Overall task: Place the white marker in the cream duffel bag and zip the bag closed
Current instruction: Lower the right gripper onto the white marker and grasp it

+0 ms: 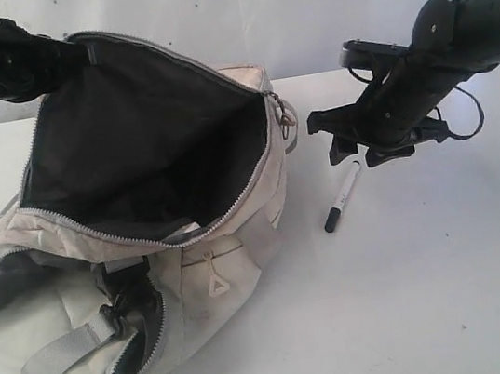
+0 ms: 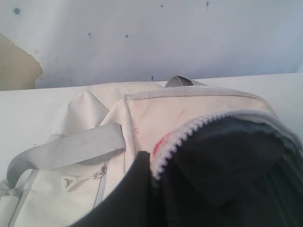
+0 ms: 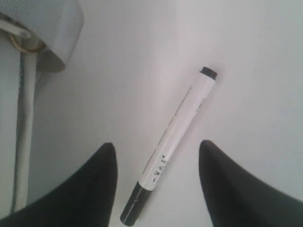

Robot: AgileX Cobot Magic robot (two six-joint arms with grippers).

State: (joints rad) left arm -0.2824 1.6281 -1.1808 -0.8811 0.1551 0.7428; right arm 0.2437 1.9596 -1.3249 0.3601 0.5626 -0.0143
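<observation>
Right of the cream duffel bag (image 1: pixel 240 245), its mouth held open by your left gripper (image 1: pixel 75 53), fingers pinched on the zipper edge, the white marker (image 1: pixel 343 197) lies on the table (image 1: pixel 453 288) below the spread fingers of your right gripper (image 3: pixel 156 146), ungrasped, with bagging and zipping both left to do.

The bag (image 1: pixel 240 245) is gaping wide, the left gripper (image 1: pixel 72 55) crowding one rim; bare desk (image 1: pixel 453 288) is lying around the marker (image 1: pixel 342 198), which the right gripper (image 1: pixel 363 159) is hovering over, jaws apart.
</observation>
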